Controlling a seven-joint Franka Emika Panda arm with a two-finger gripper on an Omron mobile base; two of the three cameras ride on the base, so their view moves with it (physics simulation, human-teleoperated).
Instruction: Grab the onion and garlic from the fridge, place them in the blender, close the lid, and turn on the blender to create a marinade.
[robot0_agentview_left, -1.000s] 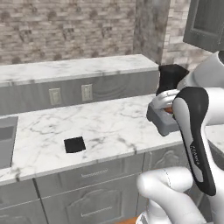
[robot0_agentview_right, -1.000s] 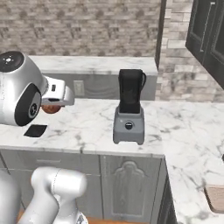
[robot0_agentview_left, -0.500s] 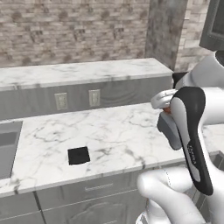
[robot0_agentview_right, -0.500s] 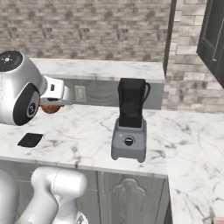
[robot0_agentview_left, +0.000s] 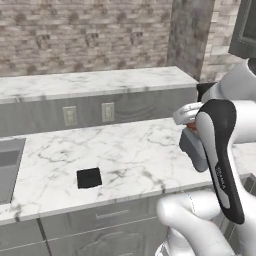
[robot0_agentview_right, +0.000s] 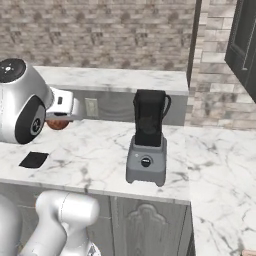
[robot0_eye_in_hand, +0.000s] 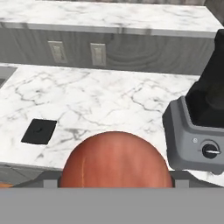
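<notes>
Holding: the white arm's two-finger gripper (robot0_agentview_right: 59, 121) carries the small round reddish-orange onion (robot0_eye_in_hand: 114, 159) in the air above the tabletop.
Jaws: closed on the onion, standing wide around it; in the hand view the ball sits low and central, at the bottom of the picture.
Onion, right base view: a reddish sliver (robot0_agentview_right: 58, 124) shows under the white hand, to the left of the blender and well apart from it.
Onion, left base view: only a small red patch (robot0_agentview_left: 191, 128) shows beside the dark forearm cover.
Blender: grey angular wedge-shaped base with a tall square black jar (robot0_agentview_right: 148, 143), upright on the white marble tabletop (robot0_agentview_right: 95, 155), near its front edge; jar top uncovered.
Blender, hand view: grey base with a round dial (robot0_eye_in_hand: 196, 140) at the right, black jar rising above it.
Blender, left base view: mostly hidden behind the arm; a corner of the grey base (robot0_agentview_left: 192, 150) shows.
Lid: small flat black square plate (robot0_agentview_left: 89, 177) lying flat on the tabletop, well apart from the blender, to its left.
Lid, other views: at the left of the tabletop in the right base view (robot0_agentview_right: 33, 159); at lower left in the hand view (robot0_eye_in_hand: 39, 131).
Backdrop: raised grey ledge with a marble top (robot0_agentview_left: 95, 82) behind the tabletop, two pale wall sockets (robot0_agentview_left: 88, 114) in its front face; brick wall (robot0_agentview_left: 85, 35) beyond.
Sink: a grey basin edge (robot0_agentview_left: 9, 167) at the far left of the tabletop.
</notes>
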